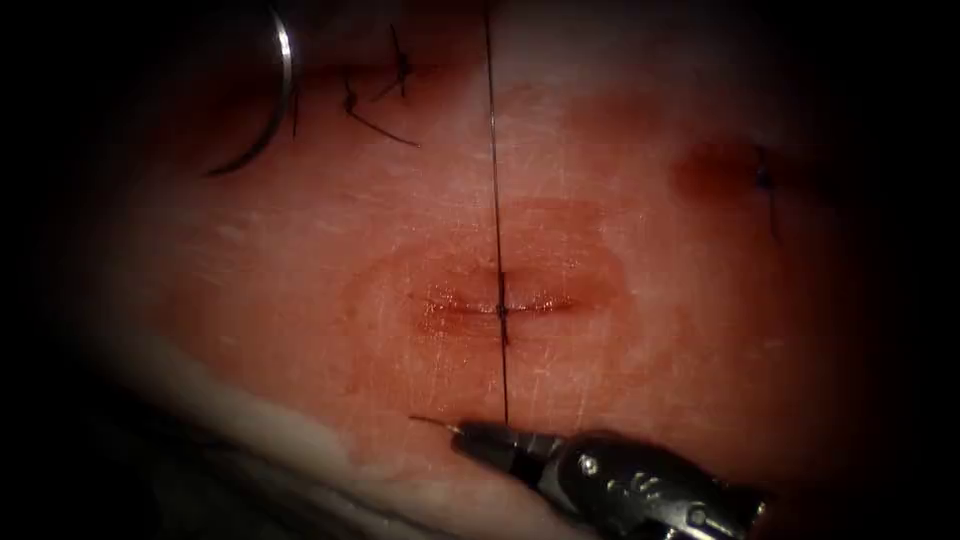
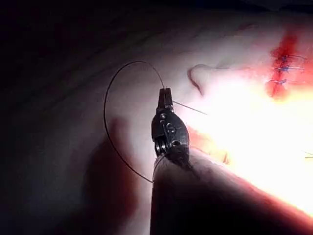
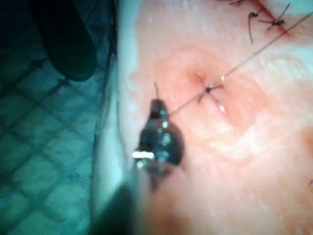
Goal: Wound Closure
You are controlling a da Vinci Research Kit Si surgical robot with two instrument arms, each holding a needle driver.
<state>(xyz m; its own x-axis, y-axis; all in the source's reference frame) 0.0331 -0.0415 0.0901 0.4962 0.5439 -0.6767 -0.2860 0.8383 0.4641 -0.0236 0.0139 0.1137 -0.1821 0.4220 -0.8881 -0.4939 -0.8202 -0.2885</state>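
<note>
Nearest the endoscope, our right gripper [image 1: 470, 436] was clamped on the thread [image 1: 497, 200] just below the cut [image 1: 500, 303], a short tail poking past its tip. Our left gripper [image 2: 166, 93] pinched the same strand well away, while the needle [image 1: 270, 90] lay free on the tissue [image 1: 650, 380] at upper left. We judged the thread thin, limp and slippery, best gripped close to the knot.
</note>
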